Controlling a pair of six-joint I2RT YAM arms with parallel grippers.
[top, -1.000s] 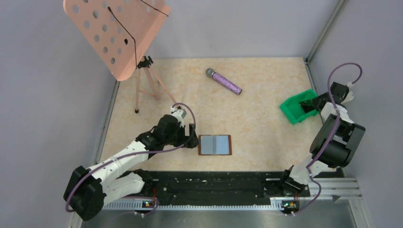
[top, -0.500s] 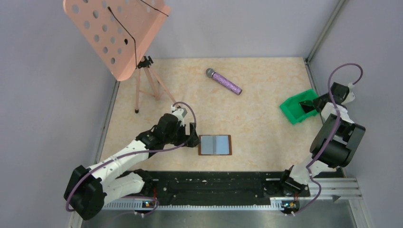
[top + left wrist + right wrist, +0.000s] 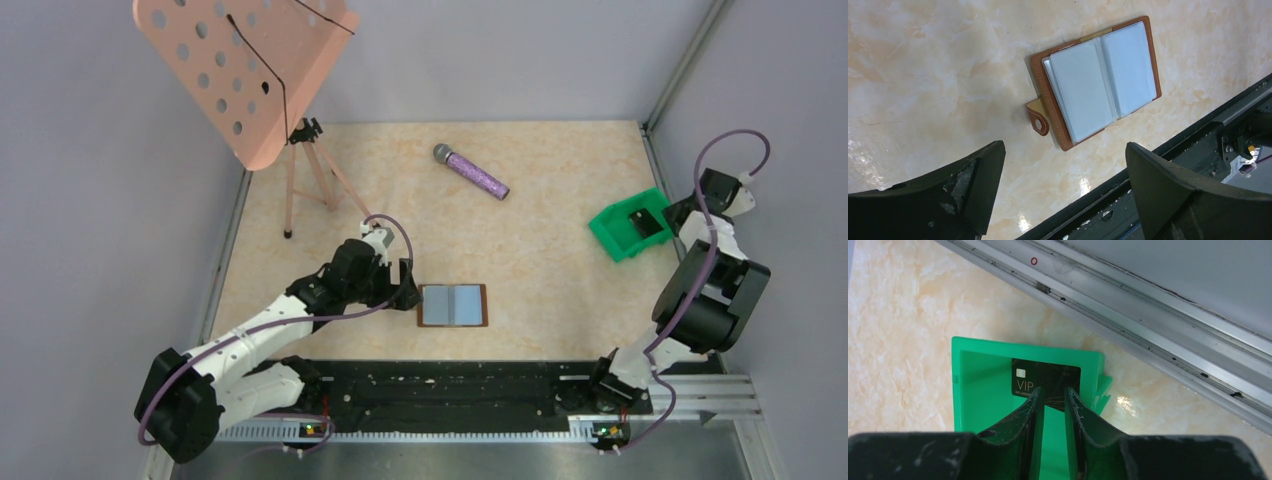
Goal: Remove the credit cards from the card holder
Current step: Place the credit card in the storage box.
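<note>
So the card holder (image 3: 452, 305) is lying flat and open on the table (image 3: 560, 200), low in the middle of the overhead view, with both grey-blue panels facing up and its little strap tab sticking out on the left side. In the left wrist view the card holder (image 3: 1098, 82) sits in the upper middle, at a slant. The left gripper (image 3: 405, 290) is just beside its left edge, and up close the left gripper (image 3: 1064, 150) has its jaws spread wide with nothing between them. Way over at the right edge of the overhead view there's a green bin (image 3: 605, 228) with a black card (image 3: 640, 222) inside it. The right wrist view shows that black card (image 3: 1045, 380) says VIP and rests against the far wall of the bin (image 3: 955, 380). The right gripper (image 3: 1053, 395) hangs over the bin, jaws only a crack apart, not pinching anything as far as I can see. A purple microphone (image 3: 470, 172) lies at the top middle, and a pink music stand (image 3: 245, 70) is at the upper left.
</note>
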